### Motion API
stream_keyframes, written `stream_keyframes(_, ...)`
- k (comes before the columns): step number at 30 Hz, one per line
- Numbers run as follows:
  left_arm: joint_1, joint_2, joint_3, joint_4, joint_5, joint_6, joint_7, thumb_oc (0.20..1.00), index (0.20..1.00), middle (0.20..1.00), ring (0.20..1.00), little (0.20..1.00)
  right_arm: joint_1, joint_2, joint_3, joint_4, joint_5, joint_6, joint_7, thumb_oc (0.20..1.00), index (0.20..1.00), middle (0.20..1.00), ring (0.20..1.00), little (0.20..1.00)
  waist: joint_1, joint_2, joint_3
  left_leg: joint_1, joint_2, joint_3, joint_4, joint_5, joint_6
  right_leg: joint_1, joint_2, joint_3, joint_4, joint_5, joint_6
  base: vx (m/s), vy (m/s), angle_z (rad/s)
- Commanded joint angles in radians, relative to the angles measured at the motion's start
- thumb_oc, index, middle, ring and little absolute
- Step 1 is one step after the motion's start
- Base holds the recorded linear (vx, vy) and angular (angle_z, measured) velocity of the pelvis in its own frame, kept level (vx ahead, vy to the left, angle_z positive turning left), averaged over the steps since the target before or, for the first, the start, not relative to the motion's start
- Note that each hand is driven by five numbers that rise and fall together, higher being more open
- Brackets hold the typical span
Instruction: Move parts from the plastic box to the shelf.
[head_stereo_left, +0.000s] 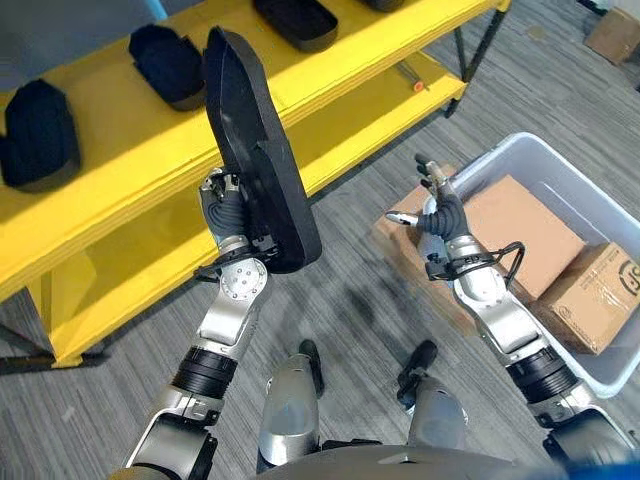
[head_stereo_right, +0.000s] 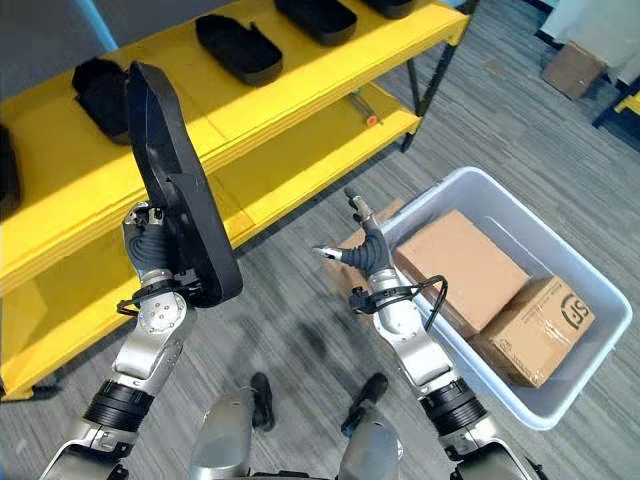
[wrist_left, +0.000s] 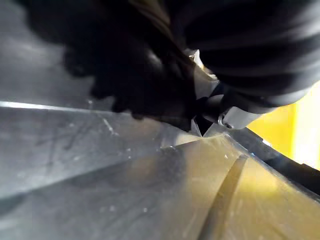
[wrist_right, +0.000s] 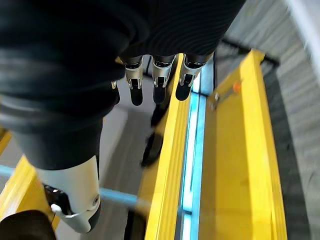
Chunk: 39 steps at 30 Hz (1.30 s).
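Observation:
A long black moulded part (head_stereo_left: 255, 150) stands almost upright in front of the yellow shelf (head_stereo_left: 120, 150), its top reaching the upper board. My left hand (head_stereo_left: 226, 212) is shut on its lower end from behind. My right hand (head_stereo_left: 442, 207) hangs open in the air, fingers straight (wrist_right: 157, 82), at the near left corner of the pale grey plastic box (head_stereo_left: 520, 146). It holds nothing. The box stands on the floor at the right.
Five black parts (head_stereo_left: 40, 130) (head_stereo_left: 170, 62) (head_stereo_left: 297, 20) lie on the shelf's top board. Two cardboard cartons (head_stereo_left: 525, 230) (head_stereo_left: 600, 290) fill the plastic box. A lower yellow board (head_stereo_left: 350, 120) runs under the top one, above the grey carpet.

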<state>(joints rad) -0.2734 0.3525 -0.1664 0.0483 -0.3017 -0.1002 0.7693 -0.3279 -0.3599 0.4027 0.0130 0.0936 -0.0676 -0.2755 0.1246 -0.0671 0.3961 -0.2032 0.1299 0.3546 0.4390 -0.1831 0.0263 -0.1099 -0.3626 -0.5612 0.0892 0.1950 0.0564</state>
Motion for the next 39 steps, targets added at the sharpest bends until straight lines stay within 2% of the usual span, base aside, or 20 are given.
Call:
stream_keyframes(1,0.002,0.015,0.044,-0.161,0.044,-0.048,-0.029,0.200,0.200,0.200,0.200,0.200,-0.007,-0.035,0.015,-0.107,-0.050,-0.053,0.015,1.000,1.000,1.000,1.000,1.000,-0.005,0.063,-0.044,0.150,-0.018,-0.019,-0.267,0.097,-0.026,0.105,0.004,0.004,0.030,-0.089,0.108,0.03,0.305,0.16)
stream_keyframes(3,0.006,0.018,0.045,-0.156,0.042,-0.046,-0.036,0.200,0.200,0.200,0.200,0.200,0.004,-0.032,0.020,-0.109,-0.049,-0.050,0.011,1.000,1.000,1.000,1.000,1.000,-0.004,0.062,-0.055,0.155,-0.032,-0.032,-0.279,0.093,-0.020,0.108,-0.002,0.017,0.017,-0.068,0.119,0.06,0.188,0.29)
stream_keyframes(4,0.003,0.022,0.037,-0.143,0.029,-0.044,-0.055,0.200,0.200,0.200,0.200,0.200,0.027,-0.030,0.026,-0.108,-0.048,-0.052,-0.011,1.000,1.000,1.000,1.000,1.000,-0.012,0.061,-0.073,0.158,-0.062,-0.073,-0.295,0.085,-0.005,0.104,0.006,0.077,0.022,-0.059,0.130,0.11,0.205,0.39)
stream_keyframes(6,-0.003,0.022,0.028,-0.131,0.026,-0.042,-0.068,0.200,0.200,0.200,0.200,0.200,0.045,-0.034,0.025,-0.108,-0.044,-0.052,-0.027,1.000,1.000,1.000,1.000,1.000,-0.023,0.062,-0.091,0.161,-0.085,-0.116,-0.311,0.084,0.005,0.100,0.028,0.142,0.041,-0.083,0.128,0.15,0.170,0.69)
stream_keyframes(8,-0.013,0.012,0.005,-0.109,0.017,-0.047,-0.089,0.200,0.200,0.200,0.200,0.200,0.080,-0.044,0.020,-0.112,-0.034,-0.048,-0.057,1.000,1.000,1.000,1.000,1.000,-0.055,0.062,-0.114,0.158,-0.122,-0.187,-0.339,0.106,0.030,0.075,0.085,0.262,0.059,-0.106,0.109,0.22,0.132,0.96)
stream_keyframes(9,-0.011,-0.002,-0.019,-0.095,0.008,-0.039,-0.117,0.200,0.200,0.200,0.200,0.200,0.128,-0.053,0.010,-0.121,-0.024,-0.045,-0.083,1.000,1.000,1.000,1.000,1.000,-0.089,0.057,-0.138,0.174,-0.153,-0.273,-0.370,0.110,0.049,0.053,0.164,0.403,0.106,-0.150,0.104,0.24,0.087,1.06)
stream_keyframes(10,-0.010,-0.005,-0.022,-0.094,0.008,-0.039,-0.116,0.200,0.200,0.200,0.200,0.200,0.134,-0.054,0.009,-0.122,-0.022,-0.046,-0.081,1.000,1.000,1.000,1.000,1.000,-0.092,0.056,-0.143,0.173,-0.157,-0.283,-0.376,0.115,0.051,0.048,0.177,0.419,0.109,-0.152,0.102,0.32,0.072,1.51)
stream_keyframes(11,0.003,-0.017,-0.030,-0.096,0.017,-0.041,-0.110,0.200,0.200,0.200,0.200,0.200,0.154,-0.058,-0.003,-0.132,-0.019,-0.039,-0.070,1.000,1.000,1.000,1.000,1.000,-0.102,0.049,-0.154,0.188,-0.171,-0.315,-0.400,0.124,0.055,0.044,0.226,0.448,0.120,-0.174,0.098,0.21,0.064,2.04)
stream_keyframes(13,0.038,-0.034,-0.030,-0.112,0.019,-0.041,-0.096,0.200,0.200,0.200,0.200,0.200,0.175,-0.062,-0.019,-0.132,-0.022,-0.041,-0.035,1.000,1.000,1.000,1.000,1.000,-0.101,0.040,-0.171,0.213,-0.189,-0.338,-0.440,0.143,0.047,0.047,0.297,0.434,0.105,-0.200,0.073,0.23,0.071,1.34)
stream_keyframes(15,0.069,-0.054,-0.029,-0.123,0.015,-0.051,-0.071,0.200,0.200,0.200,0.200,0.200,0.183,-0.072,-0.019,-0.127,-0.017,-0.035,-0.011,1.000,1.000,1.000,1.000,1.000,-0.112,0.035,-0.177,0.250,-0.206,-0.354,-0.477,0.161,0.039,0.046,0.359,0.443,0.067,-0.194,0.052,0.20,0.042,0.06)
stream_keyframes(17,0.080,-0.065,-0.030,-0.135,0.007,-0.041,-0.052,0.200,0.200,0.200,0.200,0.200,0.185,-0.073,-0.017,-0.107,-0.016,-0.046,0.002,1.000,1.000,1.000,1.000,1.000,-0.128,0.038,-0.184,0.269,-0.214,-0.369,-0.483,0.164,0.036,0.044,0.384,0.476,0.042,-0.195,0.041,0.17,-0.015,-0.11)
stream_keyframes(20,0.084,-0.075,-0.036,-0.127,0.000,-0.053,-0.044,0.200,0.200,0.200,0.200,0.200,0.173,-0.081,-0.019,-0.065,-0.012,-0.077,0.013,1.000,1.000,1.000,1.000,1.000,-0.134,0.036,-0.189,0.263,-0.223,-0.357,-0.431,0.141,0.036,0.052,0.388,0.492,0.012,-0.183,0.036,0.11,-0.075,0.13)
stream_keyframes(25,0.088,-0.070,-0.035,-0.122,-0.036,-0.045,-0.061,0.200,0.200,0.200,0.200,0.200,0.168,-0.087,-0.024,-0.067,-0.006,-0.064,0.007,1.000,1.000,1.000,1.000,1.000,-0.137,0.035,-0.188,0.244,-0.228,-0.326,-0.351,0.115,0.034,0.071,0.390,0.488,0.029,-0.197,0.023,0.07,-0.056,0.22)
stream_keyframes(28,0.078,-0.074,-0.033,-0.105,-0.072,-0.028,-0.090,0.200,0.200,0.200,0.200,0.200,0.194,-0.093,-0.053,-0.076,0.001,-0.042,0.000,1.000,1.000,1.000,1.000,1.000,-0.172,0.031,-0.197,0.242,-0.179,-0.197,-0.268,0.084,0.016,0.098,0.371,0.447,0.043,-0.217,0.010,0.10,-0.059,0.40)
stream_keyframes(32,0.062,-0.081,-0.033,-0.090,-0.079,-0.011,-0.089,0.200,0.200,0.200,0.200,0.200,0.215,-0.104,-0.078,-0.067,0.006,-0.039,0.022,1.000,1.000,1.000,1.000,1.000,-0.202,0.027,-0.202,0.238,-0.093,-0.158,-0.243,0.100,-0.015,0.111,0.361,0.435,0.066,-0.239,-0.010,0.06,0.016,0.56)
stream_keyframes(33,0.064,-0.082,-0.028,-0.090,-0.088,-0.009,-0.087,0.200,0.200,0.200,0.200,0.200,0.225,-0.115,-0.095,-0.071,0.002,-0.037,0.044,1.000,1.000,1.000,1.000,1.000,-0.213,0.032,-0.206,0.239,-0.049,-0.160,-0.269,0.134,-0.038,0.115,0.356,0.436,0.075,-0.254,-0.016,0.04,0.198,0.16)
stream_keyframes(34,0.079,-0.082,-0.015,-0.088,-0.105,-0.023,-0.098,0.200,0.200,0.200,0.200,0.200,0.234,-0.131,-0.110,-0.072,-0.002,-0.037,0.065,1.000,1.000,1.000,1.000,1.000,-0.223,0.045,-0.207,0.240,0.028,-0.175,-0.338,0.228,-0.082,0.119,0.348,0.435,0.090,-0.280,-0.025,0.04,0.239,0.07)
stream_keyframes(37,0.108,-0.076,-0.001,-0.089,-0.113,-0.050,-0.109,0.200,0.200,0.200,0.200,0.200,0.245,-0.148,-0.119,-0.081,0.003,-0.037,0.079,1.000,1.000,1.000,1.000,1.000,-0.234,0.048,-0.207,0.245,0.128,-0.180,-0.390,0.325,-0.110,0.114,0.321,0.421,0.116,-0.305,-0.034,0.00,0.242,0.20)
stream_keyframes(38,0.119,-0.067,0.007,-0.088,-0.128,-0.060,-0.109,0.200,0.200,0.200,0.200,0.200,0.247,-0.164,-0.122,-0.086,0.014,-0.038,0.085,1.000,1.000,1.000,1.000,1.000,-0.242,0.052,-0.206,0.255,0.187,-0.174,-0.431,0.374,-0.122,0.103,0.298,0.409,0.141,-0.323,-0.035,-0.04,0.288,0.30)
stream_keyframes(39,0.120,-0.065,0.008,-0.082,-0.135,-0.066,-0.109,0.200,0.200,0.200,0.200,0.200,0.244,-0.170,-0.125,-0.086,0.020,-0.039,0.089,1.000,1.000,1.000,1.000,1.000,-0.246,0.054,-0.204,0.258,0.207,-0.170,-0.449,0.395,-0.128,0.099,0.288,0.402,0.152,-0.331,-0.036,-0.04,0.353,0.16)
